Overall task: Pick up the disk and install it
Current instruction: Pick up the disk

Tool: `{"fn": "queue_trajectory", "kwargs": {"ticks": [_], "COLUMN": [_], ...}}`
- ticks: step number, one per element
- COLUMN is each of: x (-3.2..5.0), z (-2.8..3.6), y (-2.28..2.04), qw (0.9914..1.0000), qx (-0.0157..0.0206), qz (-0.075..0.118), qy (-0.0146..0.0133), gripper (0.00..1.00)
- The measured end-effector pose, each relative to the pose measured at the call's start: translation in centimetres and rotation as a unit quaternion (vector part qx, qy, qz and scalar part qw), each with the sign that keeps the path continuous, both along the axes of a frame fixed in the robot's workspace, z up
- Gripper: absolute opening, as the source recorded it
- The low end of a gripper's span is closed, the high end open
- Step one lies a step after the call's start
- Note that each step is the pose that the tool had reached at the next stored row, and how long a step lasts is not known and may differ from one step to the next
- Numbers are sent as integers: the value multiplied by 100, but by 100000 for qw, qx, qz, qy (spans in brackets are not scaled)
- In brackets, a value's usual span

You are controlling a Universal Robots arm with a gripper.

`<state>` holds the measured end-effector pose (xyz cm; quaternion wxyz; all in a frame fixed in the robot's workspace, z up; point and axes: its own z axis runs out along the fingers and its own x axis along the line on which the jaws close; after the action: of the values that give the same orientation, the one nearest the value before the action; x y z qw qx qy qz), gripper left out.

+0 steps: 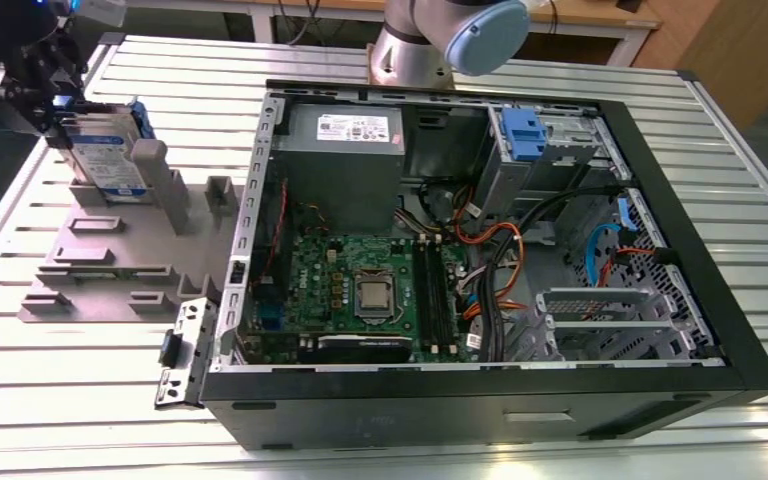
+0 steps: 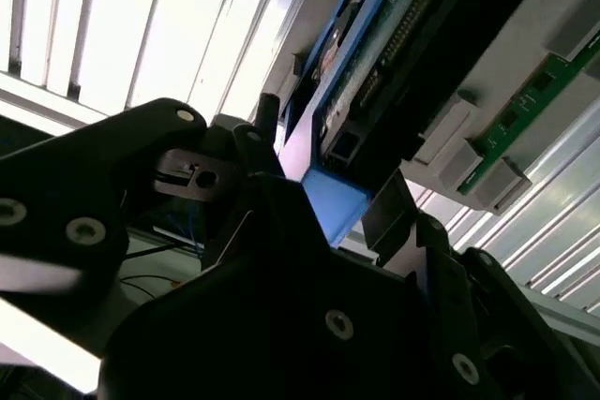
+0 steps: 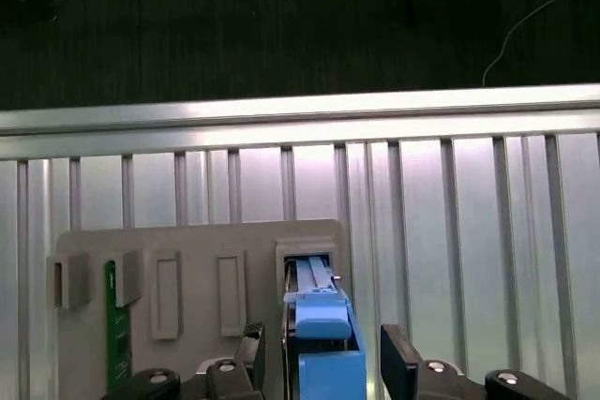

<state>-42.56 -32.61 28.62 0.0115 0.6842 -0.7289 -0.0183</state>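
At the exterior view's left, one disk stands on edge in a slot of the single grey holder, upright, probably so its top edge is free to grab. The claw hangs over it, its two fingers spread on either side of the blue frame and not pinching it. Farther right on the slatted worktop, one computer case lies open side up, presumably so its bays can be reached from above.
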Motion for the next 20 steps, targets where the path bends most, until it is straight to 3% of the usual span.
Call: {"fn": "queue_trajectory", "kwargs": {"ticks": [4, 20], "x": [0, -29], "z": [151, 94], "y": [2, -7], "qw": [100000, 99996], "qx": [46, 58], "qz": [-1, 851], "qy": [-4, -206], "gripper": [60, 60]}}
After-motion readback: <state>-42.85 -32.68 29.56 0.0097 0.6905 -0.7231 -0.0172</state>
